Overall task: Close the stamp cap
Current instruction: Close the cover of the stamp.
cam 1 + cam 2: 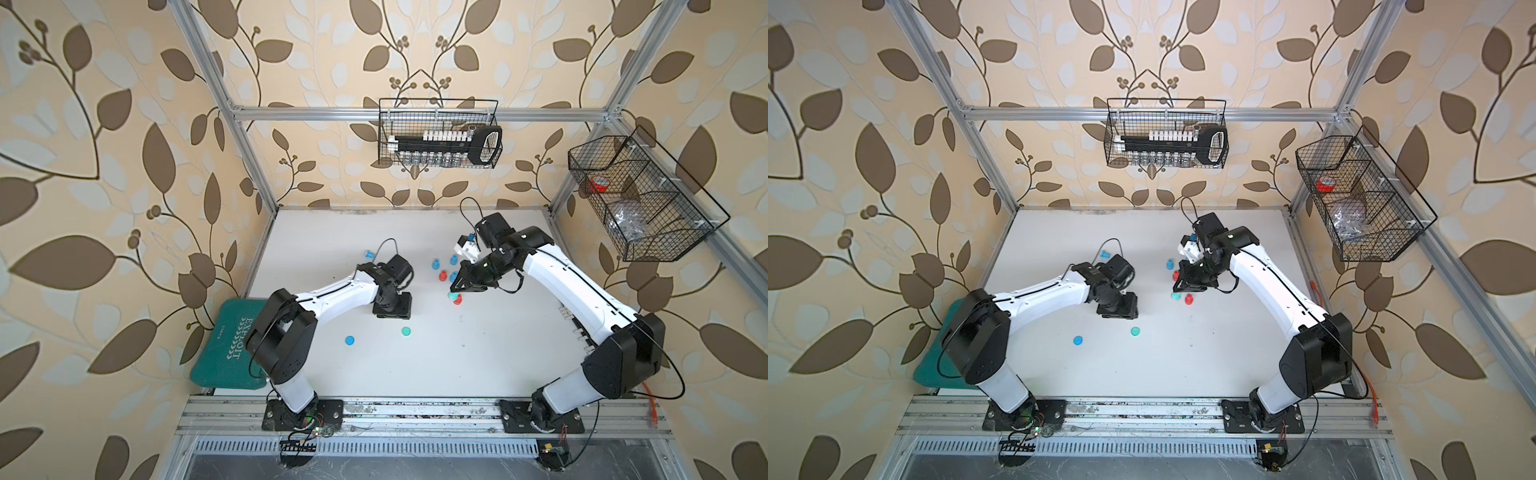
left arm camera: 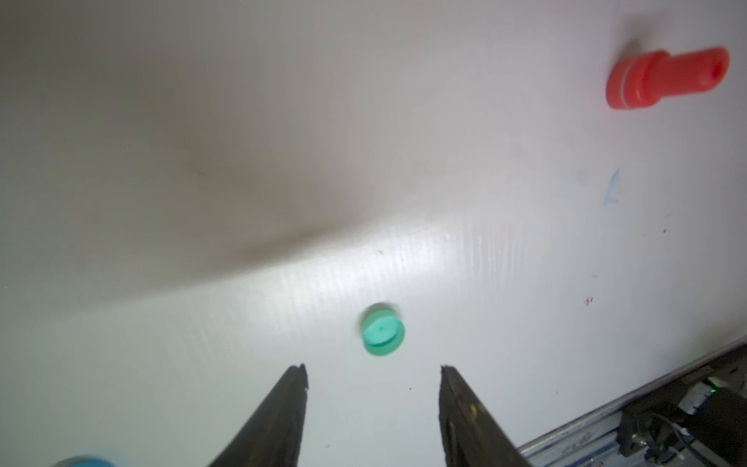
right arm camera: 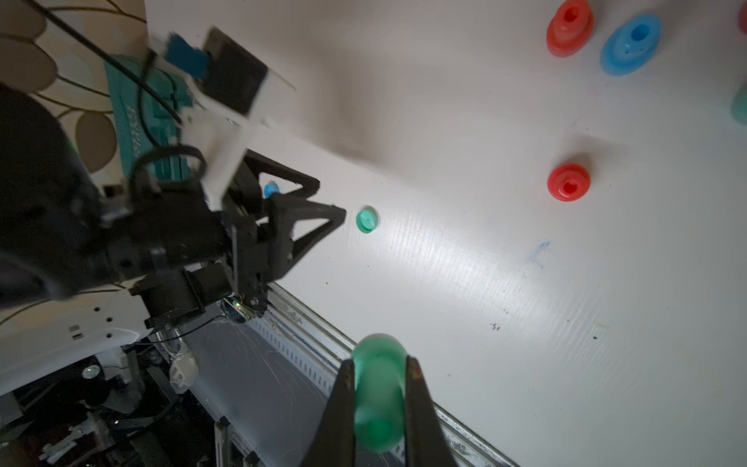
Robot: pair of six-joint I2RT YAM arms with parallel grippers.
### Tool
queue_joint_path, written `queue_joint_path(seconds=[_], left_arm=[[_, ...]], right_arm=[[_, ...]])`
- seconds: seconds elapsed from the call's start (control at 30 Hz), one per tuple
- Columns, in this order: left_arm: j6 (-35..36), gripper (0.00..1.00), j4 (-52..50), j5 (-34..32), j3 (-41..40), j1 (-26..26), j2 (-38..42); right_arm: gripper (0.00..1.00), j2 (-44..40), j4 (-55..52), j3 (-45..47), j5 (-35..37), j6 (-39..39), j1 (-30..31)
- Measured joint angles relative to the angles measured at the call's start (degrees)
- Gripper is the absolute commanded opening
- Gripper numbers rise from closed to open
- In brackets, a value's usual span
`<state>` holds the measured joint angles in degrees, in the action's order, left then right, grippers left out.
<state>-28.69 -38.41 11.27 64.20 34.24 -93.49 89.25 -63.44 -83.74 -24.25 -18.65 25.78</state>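
1. I'm looking at a white tabletop (image 1: pixel 457 365) inside an aluminium-framed cell with leaf-patterned wallpaper. Wire baskets hang on the back and side walls.
2. My right gripper (image 3: pixel 380 362) is pinching the green stamp (image 3: pixel 378 396). Both fingers press against its sides, and it is held off the surface near the middle of the table.
3. In a top view the held stamp sits just beside a red stamp (image 1: pixel 457 301) that stands on the table.
4. The green cap (image 2: pixel 382 329) lies loose on the white surface, nearer the front rail and well apart from the held stamp.
5. My left gripper (image 2: pixel 374 372) has its jaws spread with nothing between them. The cap sits just beyond the fingertips and touches neither.
6. A blue cap (image 1: pixel 350 340) lies near the green one, on the left arm's side.
7. More blue and red stamps stand clustered behind the right gripper. I can't tell from here whether they are capped.
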Motion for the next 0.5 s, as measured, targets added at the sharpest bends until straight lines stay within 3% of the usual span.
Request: queue_joint_path(seconds=[0.17, 0.3, 0.5], left_arm=[[0.68, 0.54, -0.90, 0.74, -4.24, -15.30, 6.40], [1.70, 0.54, -1.77, 1.09, -4.72, -18.99, 8.44], [2.25, 0.54, -2.34, 2.27, -7.48, -21.66, 11.08]], right_arm=[[0.03, 2.08, 2.93, 0.37, 9.14, -4.07, 12.13], [0.02, 6.14, 6.58, 1.14, 16.79, -7.69, 17.92], [0.02, 10.71, 12.11, 1.92, 22.45, -11.72, 20.94]])
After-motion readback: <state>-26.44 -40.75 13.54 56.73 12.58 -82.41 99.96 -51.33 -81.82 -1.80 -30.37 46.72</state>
